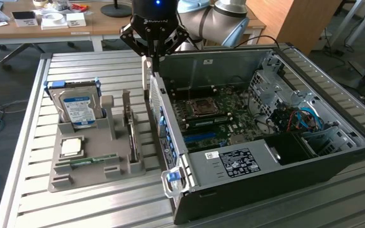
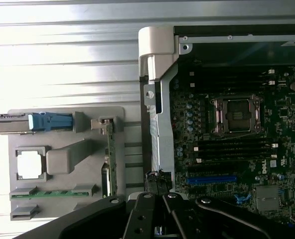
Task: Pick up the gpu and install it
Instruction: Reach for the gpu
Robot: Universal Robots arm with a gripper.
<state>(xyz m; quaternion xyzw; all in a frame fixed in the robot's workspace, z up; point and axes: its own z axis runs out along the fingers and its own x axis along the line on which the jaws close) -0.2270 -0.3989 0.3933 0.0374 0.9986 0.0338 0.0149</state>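
Observation:
The gpu (image 1: 131,130) stands on its edge in a slot of the grey holder (image 1: 74,183) on the exterior view's left, beside the open computer case (image 1: 309,156). In the wrist view the gpu (image 2: 109,157) shows as a thin green strip with a metal end. My gripper (image 1: 152,55) hangs over the case's back corner, well above and behind the gpu, and touches neither. Its fingers come together to a point with nothing between them. The wrist view has the gripper (image 2: 156,188) at the case wall, beside the motherboard's blue slot (image 2: 212,178).
The holder also carries a blue-labelled hard drive (image 1: 78,109), a processor (image 1: 72,146) and a small RAM stick (image 1: 93,159). The case lies open on a slatted metal table (image 1: 106,209), with its motherboard (image 1: 214,118) facing up. A desk with clutter (image 1: 49,21) stands behind.

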